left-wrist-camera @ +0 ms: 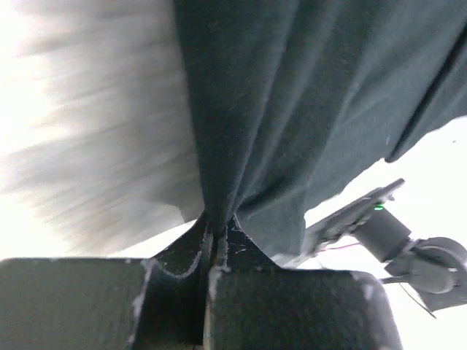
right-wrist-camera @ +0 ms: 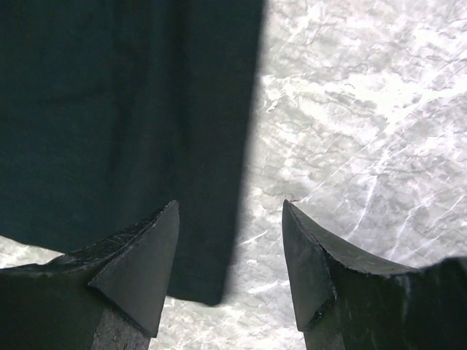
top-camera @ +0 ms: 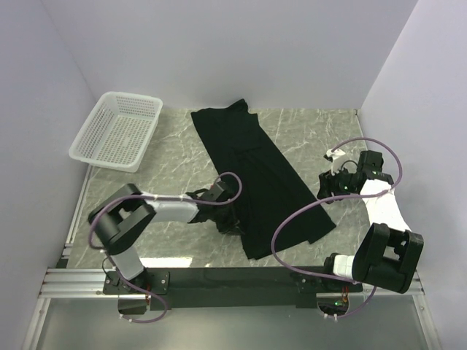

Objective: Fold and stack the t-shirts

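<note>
One black t-shirt (top-camera: pixel 255 160) lies as a long folded strip, running diagonally from the back centre of the marble table toward the near right. My left gripper (top-camera: pixel 232 220) is at the strip's left edge near its lower end. In the left wrist view that gripper (left-wrist-camera: pixel 211 227) is shut on a pinch of the t-shirt (left-wrist-camera: pixel 292 109), and the cloth rises in folds from the jaws. My right gripper (top-camera: pixel 328 182) hovers just right of the strip. It is open (right-wrist-camera: pixel 230 211), above the t-shirt's (right-wrist-camera: pixel 124 109) edge and corner, with both cloth and bare marble between its fingers.
A white mesh basket (top-camera: pixel 117 131) stands at the back left, close to the left wall. Walls close the table at the back and on both sides. The right arm (left-wrist-camera: pixel 387 226) shows beyond the cloth in the left wrist view.
</note>
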`<action>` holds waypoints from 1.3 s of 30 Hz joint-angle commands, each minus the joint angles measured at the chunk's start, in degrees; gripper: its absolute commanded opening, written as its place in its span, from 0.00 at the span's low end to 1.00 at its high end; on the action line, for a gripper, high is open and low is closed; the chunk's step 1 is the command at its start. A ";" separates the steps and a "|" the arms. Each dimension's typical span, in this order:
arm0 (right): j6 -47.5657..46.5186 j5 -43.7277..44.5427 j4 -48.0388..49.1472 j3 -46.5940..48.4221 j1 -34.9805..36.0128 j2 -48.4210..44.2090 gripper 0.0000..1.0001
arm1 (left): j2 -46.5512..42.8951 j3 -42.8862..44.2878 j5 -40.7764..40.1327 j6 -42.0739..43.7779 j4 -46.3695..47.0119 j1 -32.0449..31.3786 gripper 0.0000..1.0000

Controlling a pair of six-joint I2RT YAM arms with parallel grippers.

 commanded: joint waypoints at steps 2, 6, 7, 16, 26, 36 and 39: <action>-2.42 -1.05 -1.07 -0.68 -0.24 -0.64 0.65 | -6.97 -5.14 -3.32 6.92 -12.30 2.97 0.01; -2.60 -1.05 -1.07 -0.50 -0.15 0.07 0.65 | -10.58 -7.34 -4.64 10.96 -17.22 5.17 0.01; -2.60 -1.14 -1.16 -0.41 -0.23 0.33 0.65 | -11.02 -7.35 -5.08 11.67 -18.19 5.87 0.01; -4.35 -1.58 -2.91 -0.85 1.34 2.09 0.65 | -13.66 -4.63 -12.37 19.40 -29.44 9.56 0.02; -10.95 -3.16 -7.74 2.48 3.98 2.97 0.65 | -29.03 4.78 -6.26 20.81 -41.05 9.30 0.66; -17.37 -12.29 -16.19 -0.84 24.87 0.25 0.64 | -31.04 3.73 -9.69 14.76 -39.36 6.14 0.67; -14.74 -12.48 -12.85 -1.38 36.71 -0.20 0.64 | -36.92 1.98 -15.79 10.64 -40.87 6.14 0.69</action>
